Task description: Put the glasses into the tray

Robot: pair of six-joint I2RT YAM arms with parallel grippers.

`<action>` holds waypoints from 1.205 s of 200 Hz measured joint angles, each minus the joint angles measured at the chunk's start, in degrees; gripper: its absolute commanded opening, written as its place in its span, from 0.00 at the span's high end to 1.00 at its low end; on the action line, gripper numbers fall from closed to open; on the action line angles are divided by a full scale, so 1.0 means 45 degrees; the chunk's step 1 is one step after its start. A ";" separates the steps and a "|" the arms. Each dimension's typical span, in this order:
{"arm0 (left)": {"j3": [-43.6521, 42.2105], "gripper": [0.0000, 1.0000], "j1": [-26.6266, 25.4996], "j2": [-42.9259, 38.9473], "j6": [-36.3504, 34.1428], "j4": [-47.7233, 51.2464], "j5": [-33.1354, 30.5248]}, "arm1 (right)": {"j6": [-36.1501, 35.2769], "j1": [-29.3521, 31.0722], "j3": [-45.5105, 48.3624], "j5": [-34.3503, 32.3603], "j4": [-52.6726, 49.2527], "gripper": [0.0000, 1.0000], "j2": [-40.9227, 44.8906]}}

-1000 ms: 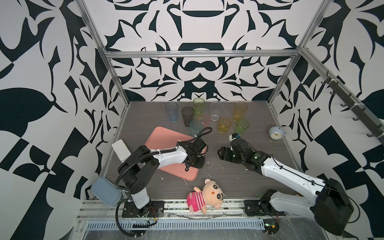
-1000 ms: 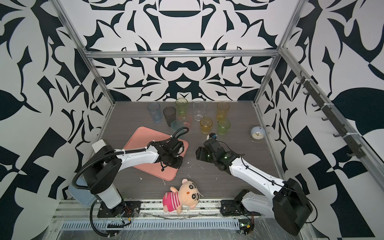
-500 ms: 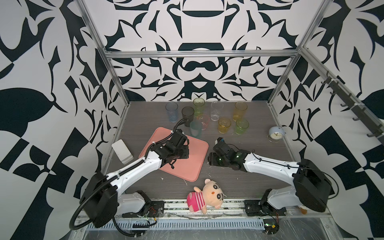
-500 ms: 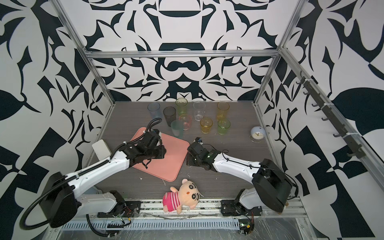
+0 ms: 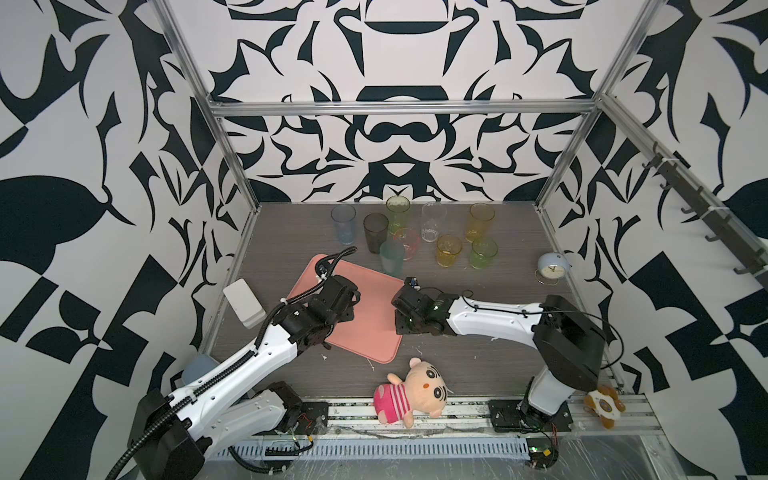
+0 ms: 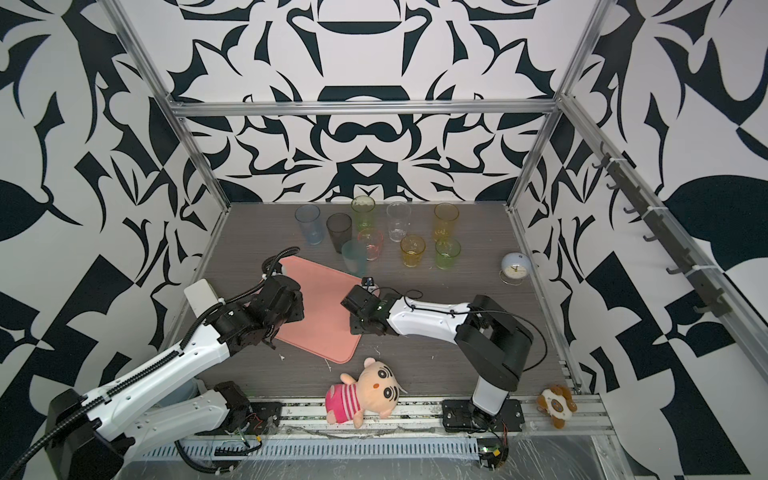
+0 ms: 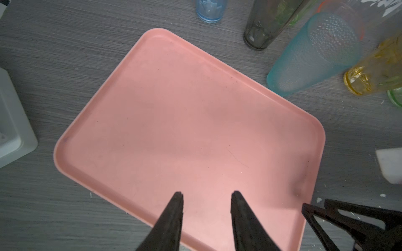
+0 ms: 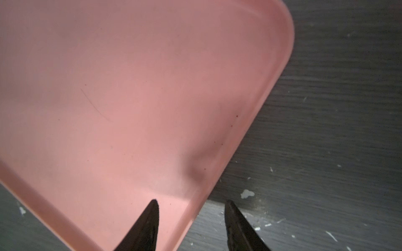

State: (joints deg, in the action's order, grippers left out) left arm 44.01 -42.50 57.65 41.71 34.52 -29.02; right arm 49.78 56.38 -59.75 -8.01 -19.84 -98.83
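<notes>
Hovering by the tray point(image 5: 374, 320), left tool point(image 7: 206, 195) and right tool point(image 8: 190, 204) are spread; glasses point(image 5: 406, 243) stand outside at one o'clock.

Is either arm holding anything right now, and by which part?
Nothing is held. The left gripper hangs open over the tray; the right gripper is open too, its fingers straddling the tray's rim without clamping it.

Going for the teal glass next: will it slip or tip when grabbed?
The teal glass looks frosted and dimpled, so it is probably grippier than smooth glass. It is tall and its base seems narrower, so a high push could tip it. The pink glass stands close behind and may get knocked.
</notes>
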 measured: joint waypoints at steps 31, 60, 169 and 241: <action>-0.0112 0.59 0.0000 -0.0199 0.0078 0.0141 -0.0228 | -0.0039 0.0078 -0.0612 -0.0136 -0.0695 0.54 -0.0733; -0.0121 0.59 0.0000 -0.0335 0.0078 0.0126 -0.0296 | -0.0039 0.0078 -0.0767 -0.0291 -0.1190 0.54 -0.1005; -0.0121 0.58 0.0000 -0.0359 0.0073 0.0107 -0.0330 | -0.0389 0.0078 -0.0865 -0.0908 -0.1637 0.82 -0.1166; -0.0427 0.57 0.0000 -0.0525 0.0068 0.0097 -0.0330 | -0.0913 -0.0937 -0.0267 -0.0976 -0.1520 0.98 -0.0680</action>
State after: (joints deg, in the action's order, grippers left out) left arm 42.09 -42.50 55.29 42.02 34.96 -30.50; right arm 45.67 52.16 -60.95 -12.40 -26.68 -101.89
